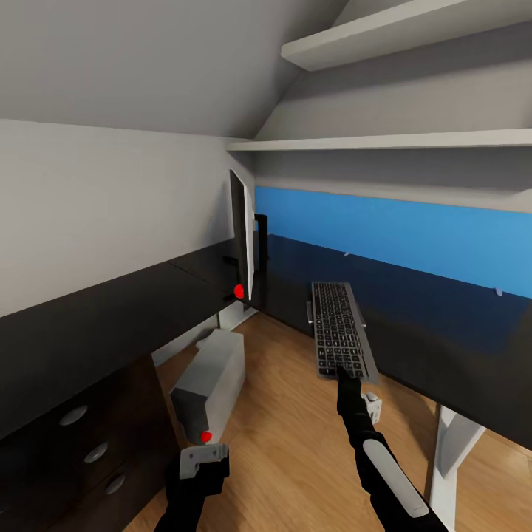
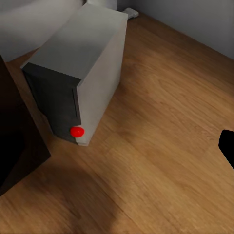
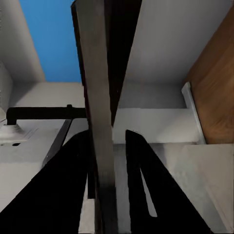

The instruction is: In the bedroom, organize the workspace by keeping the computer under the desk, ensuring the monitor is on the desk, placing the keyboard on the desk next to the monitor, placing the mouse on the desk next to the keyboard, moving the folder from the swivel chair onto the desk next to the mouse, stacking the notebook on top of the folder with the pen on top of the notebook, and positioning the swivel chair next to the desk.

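Right gripper grips keyboard; monitor on desk.

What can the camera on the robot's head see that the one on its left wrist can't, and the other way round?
Head view alone: the monitor standing on the black desk, and the right gripper closed on the near end of the keyboard, which juts past the desk's edge. Left wrist view alone: a close look at the wooden floor. Both: the grey computer on the floor under the desk.

I see a glossy black desk, black-keyed keyboard in grey, light grey computer with dark front, blue wall panel.
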